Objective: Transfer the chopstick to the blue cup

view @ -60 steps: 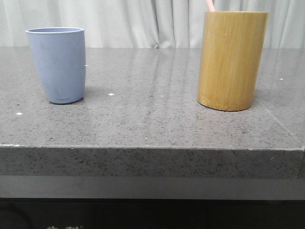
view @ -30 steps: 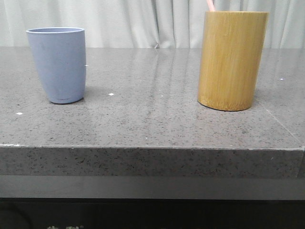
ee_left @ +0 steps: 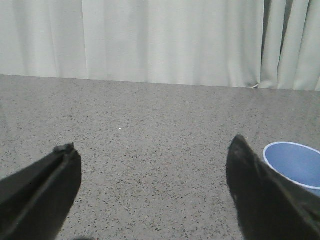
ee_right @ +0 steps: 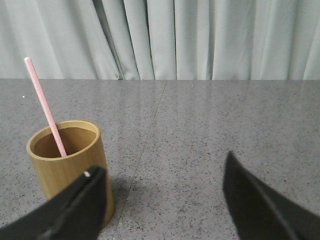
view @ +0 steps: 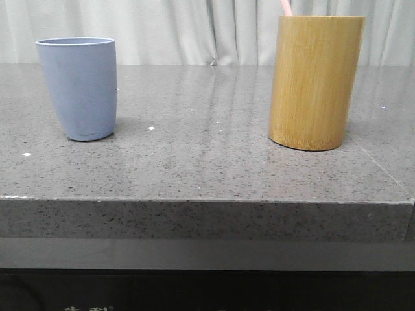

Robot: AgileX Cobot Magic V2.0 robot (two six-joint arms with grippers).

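Note:
The blue cup [view: 79, 87] stands upright on the left of the grey stone table [view: 207, 162]; its rim also shows in the left wrist view [ee_left: 295, 162]. A pale pink chopstick [ee_right: 46, 109] leans in the yellow-brown bamboo cylinder [view: 315, 81]; only its tip [view: 286, 7] shows in the front view. My left gripper [ee_left: 152, 150] is open and empty, above bare table, the cup just beyond one finger. My right gripper [ee_right: 162, 172] is open and empty, with the bamboo cylinder [ee_right: 67, 165] beside one finger. Neither gripper shows in the front view.
A pale curtain [view: 207, 29] hangs behind the table. The table's front edge [view: 207, 201] runs across the front view. A seam in the stone [ee_right: 150, 135] runs past the bamboo cylinder.

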